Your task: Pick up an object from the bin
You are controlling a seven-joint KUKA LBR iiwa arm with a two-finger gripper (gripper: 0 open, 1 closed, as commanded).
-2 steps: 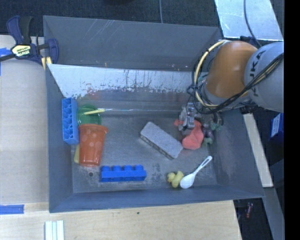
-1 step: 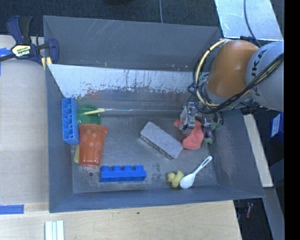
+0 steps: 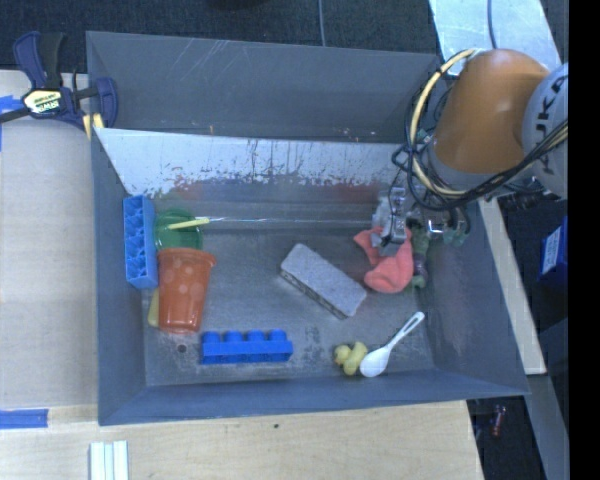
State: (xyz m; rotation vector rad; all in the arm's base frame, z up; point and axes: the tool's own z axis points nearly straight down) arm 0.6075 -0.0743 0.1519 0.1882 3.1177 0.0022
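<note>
Starting at the left wall of the grey bin (image 3: 280,88), I see a blue studded block (image 3: 137,240) standing on its edge along that wall. Just beside it lies a green thing (image 3: 176,230) with a thin yellow stick (image 3: 185,224) across its top; what kind of thing it is I cannot tell. In front of that, an orange cup (image 3: 185,288) lies on its side, touching the studded block, with its wide mouth toward the back wall.

Near the front wall a flat blue brick (image 3: 245,346) with four studs lies alone. In the middle of the floor a grey rectangular block (image 3: 322,279) lies slantwise, apart from everything else. Toward the front right, a small yellow piece (image 3: 350,356) touches the bowl of a white spoon (image 3: 392,341), whose handle points up and to the right.

At the right side of the floor lies a soft pink-red lump (image 3: 390,268), crumpled and near the right wall. My gripper (image 3: 395,234) is directly over its upper part and appears to touch it. Whether my jaws are open or closed on it I cannot tell, as cables and the wrist hide that spot. My orange wrist cover (image 3: 490,108) sits above the bin's back right corner.
</note>
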